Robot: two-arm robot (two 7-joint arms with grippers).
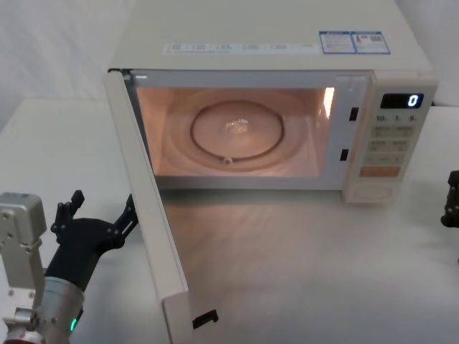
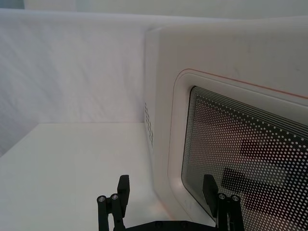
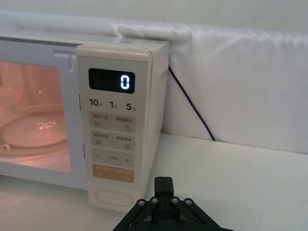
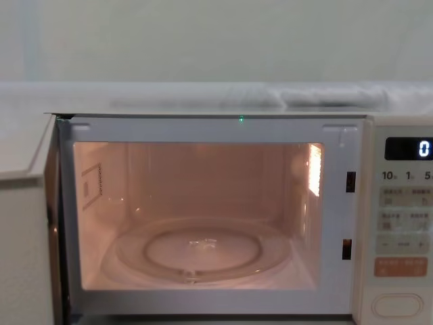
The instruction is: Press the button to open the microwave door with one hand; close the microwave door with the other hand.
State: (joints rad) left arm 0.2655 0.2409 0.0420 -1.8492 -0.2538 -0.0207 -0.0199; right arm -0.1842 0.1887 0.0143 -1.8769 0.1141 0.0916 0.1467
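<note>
The microwave door [image 1: 154,215] stands swung wide on its left hinge, the lit cavity and glass turntable [image 1: 239,134] showing. The left end effector [image 1: 97,215], fingers spread and holding nothing, sits just outside the door's outer face by the window. The right end effector [image 1: 452,201] rests on the counter [image 1: 301,258] off to the right, and I cannot tell its state; the button [image 1: 369,192] lies untouched. The door looks rigid and light, so it likely needs a flat push near its free edge rather than a grip.

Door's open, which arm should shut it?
Left. The left gripper sits open against the outer face of the door, ready to push. The right gripper is off by the button, far from it.
</note>
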